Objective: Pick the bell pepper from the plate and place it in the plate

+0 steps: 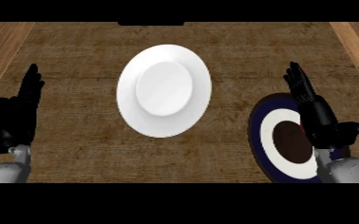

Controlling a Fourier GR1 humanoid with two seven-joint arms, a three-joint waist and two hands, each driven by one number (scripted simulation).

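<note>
A plain white plate (128, 105) lies in the middle of the wooden counter, and nothing shows on it. At the lower right lies a second plate (257, 129) with a dark blue rim, a white ring and a dark brown centre. My right hand (319, 116) stands over that plate's right side with its fingers straight and pointing up, hiding part of it. No bell pepper is in view; whether it sits behind the right hand I cannot tell. My left hand (21, 109) rests open at the left edge, fingers up, well apart from the white plate.
The brown counter top (231, 47) stretches across the view, with lighter wooden strips (13, 38) at the far left and far right edges. A dark object (151, 23) sits at the back edge, behind the white plate.
</note>
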